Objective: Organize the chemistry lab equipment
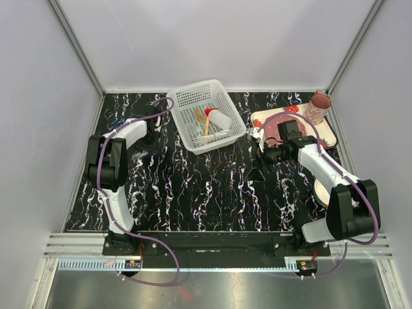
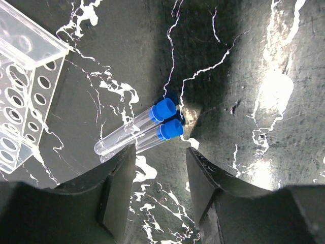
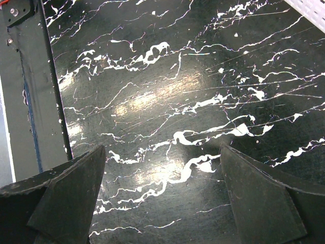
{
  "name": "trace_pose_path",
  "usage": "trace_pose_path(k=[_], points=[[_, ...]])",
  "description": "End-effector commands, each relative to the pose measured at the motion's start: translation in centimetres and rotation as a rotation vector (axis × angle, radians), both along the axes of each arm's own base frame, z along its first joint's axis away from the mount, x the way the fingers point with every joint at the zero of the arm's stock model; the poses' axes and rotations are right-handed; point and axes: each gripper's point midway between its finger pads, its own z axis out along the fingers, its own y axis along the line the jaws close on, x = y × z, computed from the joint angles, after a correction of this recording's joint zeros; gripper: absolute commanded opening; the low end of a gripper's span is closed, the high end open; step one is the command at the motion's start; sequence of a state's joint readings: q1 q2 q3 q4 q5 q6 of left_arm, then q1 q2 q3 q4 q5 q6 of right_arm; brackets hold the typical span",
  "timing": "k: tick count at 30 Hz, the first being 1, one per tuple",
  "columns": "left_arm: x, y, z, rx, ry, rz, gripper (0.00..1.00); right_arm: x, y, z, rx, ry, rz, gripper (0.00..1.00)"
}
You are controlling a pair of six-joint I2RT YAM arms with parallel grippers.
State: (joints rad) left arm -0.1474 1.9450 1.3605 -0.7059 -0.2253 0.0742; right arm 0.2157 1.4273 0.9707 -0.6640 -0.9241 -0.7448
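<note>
Two small clear tubes with blue caps (image 2: 152,119) lie side by side on the black marble table, just beyond my left gripper (image 2: 160,152). It is open and empty, and its left fingertip (image 2: 124,157) covers the lower tube's closed end. The clear tube rack (image 2: 23,86) stands to the left of them. In the top view my left gripper (image 1: 150,141) is left of the white basket (image 1: 193,96). A red-capped squeeze bottle (image 1: 217,120) and thin wooden sticks (image 1: 200,118) lie in the basket. My right gripper (image 3: 162,150) is open and empty over bare table; it also shows in the top view (image 1: 262,159).
A strawberry-print tray (image 1: 325,129) with a pink plate (image 1: 273,129) and a pink mug (image 1: 318,106) sits at the back right, just behind my right arm. The basket's corner (image 3: 311,7) shows in the right wrist view. A metal rail (image 3: 30,86) runs along the table's edge.
</note>
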Motion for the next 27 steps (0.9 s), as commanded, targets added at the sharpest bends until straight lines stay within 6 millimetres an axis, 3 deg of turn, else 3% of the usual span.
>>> trace_pose_path(k=[1, 27], points=[[2.5, 0.2, 2.7, 0.0, -0.105, 0.012, 0.5, 1.0, 0.0, 0.9, -0.001, -0.046, 0.005, 1.0], [1.3, 0.1, 0.0, -0.038, -0.025, 0.035, 0.49, 0.9, 0.1, 1.1, -0.002, -0.05, 0.01, 1.0]])
